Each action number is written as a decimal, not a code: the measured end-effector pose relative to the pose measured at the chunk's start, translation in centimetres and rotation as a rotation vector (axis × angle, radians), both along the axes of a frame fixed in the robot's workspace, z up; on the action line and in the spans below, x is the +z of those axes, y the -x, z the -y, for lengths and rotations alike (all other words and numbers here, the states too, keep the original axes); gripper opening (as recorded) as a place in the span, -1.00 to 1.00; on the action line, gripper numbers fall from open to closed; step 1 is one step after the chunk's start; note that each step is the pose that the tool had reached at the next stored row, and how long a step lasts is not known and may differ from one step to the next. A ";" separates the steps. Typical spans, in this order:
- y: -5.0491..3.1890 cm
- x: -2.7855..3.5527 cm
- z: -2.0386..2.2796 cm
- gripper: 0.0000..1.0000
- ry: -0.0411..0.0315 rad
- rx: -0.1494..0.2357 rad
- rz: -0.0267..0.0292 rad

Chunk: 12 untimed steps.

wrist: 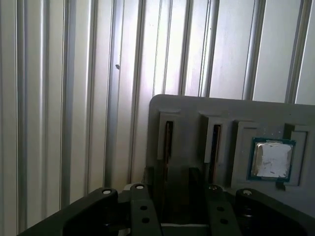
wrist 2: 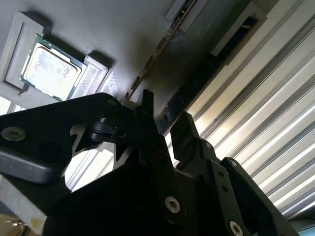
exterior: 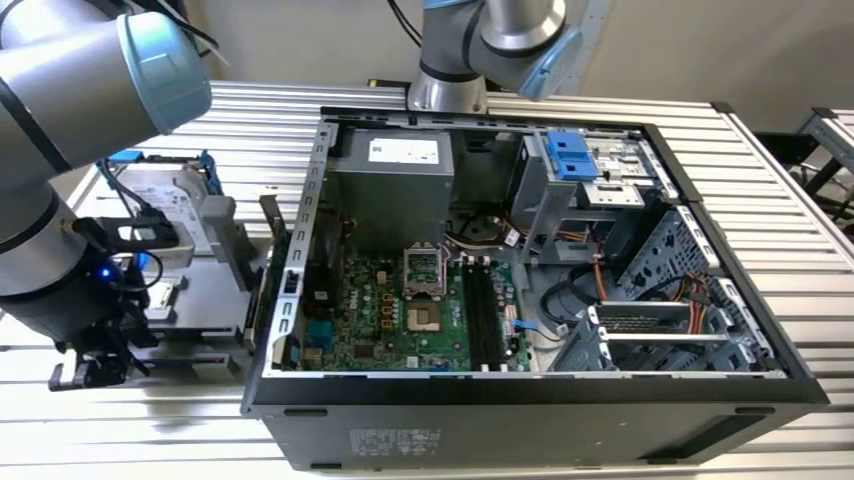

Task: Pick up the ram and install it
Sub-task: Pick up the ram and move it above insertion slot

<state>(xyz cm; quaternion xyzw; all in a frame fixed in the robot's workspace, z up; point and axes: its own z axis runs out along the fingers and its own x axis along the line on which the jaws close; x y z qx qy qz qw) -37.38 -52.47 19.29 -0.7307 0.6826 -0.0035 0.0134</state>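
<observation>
— Claw (wrist: 175, 172) first: how does it stand?

— Spread. In both wrist views the two black fingers (wrist: 196, 182) of the claw stand apart. The ram (wrist: 168, 140), a long thin circuit-board stick set on edge, runs along the line between them. I cannot tell whether either finger touches it.

— Where does the ram sit?

— In a narrow slot of a flat grey plastic tray (wrist: 187, 110), the slot farthest from the small square silver chip (wrist: 272, 158), which lies in its own recess. A second thin stick (wrist: 215, 142) stands on edge in the neighbouring slot, just outside the fingers.

— And farther out?

— In the exterior view the claw hangs low at the exterior view's left, at the near end of the tray. A silver hard drive in a blue frame (exterior: 167, 205) sits beyond it. The open black computer case (exterior: 534, 400) lies right beside the tray, toward the exterior view's right. Its green motherboard (exterior: 387, 320) lies flat inside, with long black slots (exterior: 483, 310) running across it. Tray and case both rest on a ribbed silver metal table (exterior: 774, 130).
</observation>
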 end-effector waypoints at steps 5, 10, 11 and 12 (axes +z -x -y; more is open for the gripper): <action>0.01 0.00 0.01 -1.00 0.0003 0.000 0.0000; 0.01 1.76 0.05 -1.00 -0.0003 -0.009 0.0000; 0.01 2.23 0.05 -1.00 -0.0002 -0.012 -0.0001; 0.01 2.68 0.06 -1.00 -0.0002 -0.015 -0.0002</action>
